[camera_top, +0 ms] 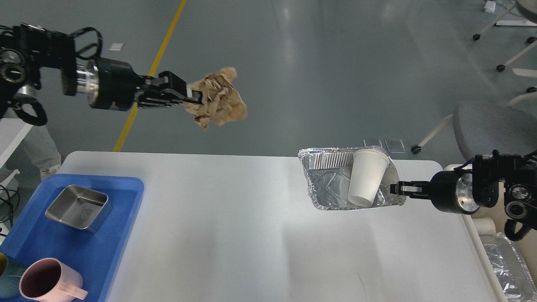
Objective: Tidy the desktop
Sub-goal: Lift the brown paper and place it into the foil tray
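Left gripper is raised high over the floor beyond the far edge of the surface. Its fingers are closed on a crumpled brown paper wad, which hangs free in the air, well above and clear of the surface.

Right gripper reaches in from the right edge, level with the surface's far right part. Its fingers pinch the right rim of a foil tray; the gap between them is slim and the rim sits in it. The tray looks lifted well above the surface, tilted, with a thin shadow under its near edge. A white paper cup lies in the tray, leaning, wide mouth toward the far side, base toward the near side.

The white surface fills the lower centre of the view, rounded corners at the far side, a faint dark scratch near its near right edge.

Blue tray sits on the surface's left part. It holds a square steel dish at its far end, a pink mug at the near end, and a dark teal cup at the very left edge, mostly cut off.

Off the right edge of the surface: a cream bin with more foil in it. A grey chair stands behind it. A yellow line runs across the grey floor.
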Action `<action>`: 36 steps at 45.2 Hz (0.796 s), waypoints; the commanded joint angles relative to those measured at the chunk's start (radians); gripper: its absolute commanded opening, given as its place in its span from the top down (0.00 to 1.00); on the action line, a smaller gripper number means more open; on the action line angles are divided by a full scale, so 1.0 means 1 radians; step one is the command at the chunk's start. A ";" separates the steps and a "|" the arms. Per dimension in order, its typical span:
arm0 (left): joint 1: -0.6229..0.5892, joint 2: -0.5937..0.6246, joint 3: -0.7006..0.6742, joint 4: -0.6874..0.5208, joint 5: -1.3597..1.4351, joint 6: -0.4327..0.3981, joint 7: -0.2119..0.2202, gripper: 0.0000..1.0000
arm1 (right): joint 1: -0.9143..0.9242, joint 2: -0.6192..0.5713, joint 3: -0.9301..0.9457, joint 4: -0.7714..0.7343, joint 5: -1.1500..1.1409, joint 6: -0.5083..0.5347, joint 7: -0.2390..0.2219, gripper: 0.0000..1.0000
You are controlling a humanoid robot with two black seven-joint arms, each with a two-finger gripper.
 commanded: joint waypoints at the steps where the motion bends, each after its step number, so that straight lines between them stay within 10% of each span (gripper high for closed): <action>1: -0.026 -0.158 0.045 0.053 0.048 0.001 0.000 0.96 | 0.000 0.001 0.000 0.001 0.002 0.000 0.001 1.00; 36: -0.140 -0.567 0.158 0.308 0.140 0.049 0.000 0.93 | -0.002 0.004 0.000 0.002 0.003 0.001 0.002 1.00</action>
